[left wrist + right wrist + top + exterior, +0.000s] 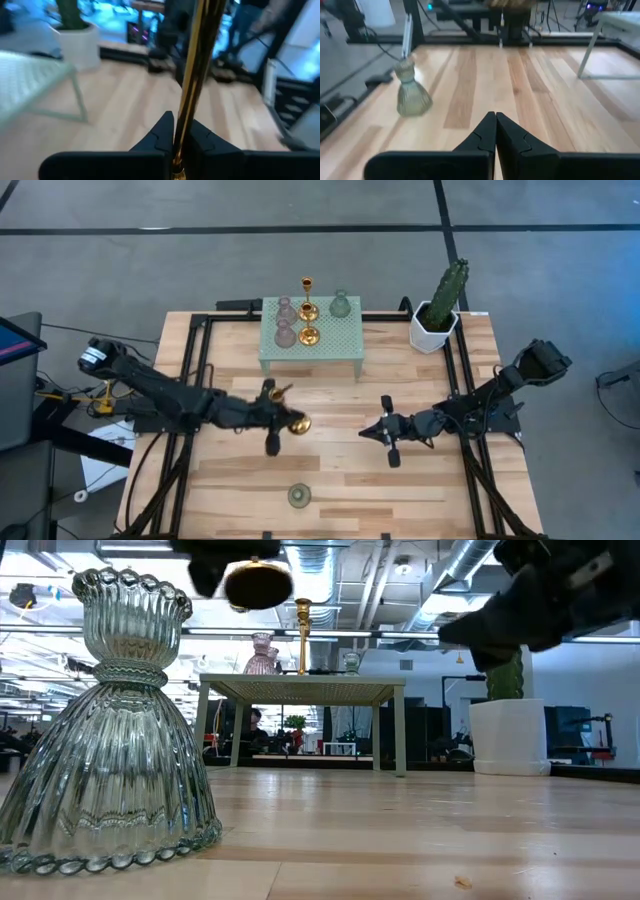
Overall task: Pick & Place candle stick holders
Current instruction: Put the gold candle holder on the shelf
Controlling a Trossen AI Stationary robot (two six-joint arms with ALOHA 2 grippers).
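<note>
Now the left gripper (278,412) is clamped on a gold candle holder (290,420), lifted just in front of the mint stand (345,340). Five holders already stand on it; the green glass holder (299,496) on the table is left, approx. one pick more. Right gripper (385,432) waits w/ fingers together.

the gold candle stick holder (192,75) runs off the left wrist view's top edge; behind it, the white cactus pot (77,42) is blurred and cropped.
</note>
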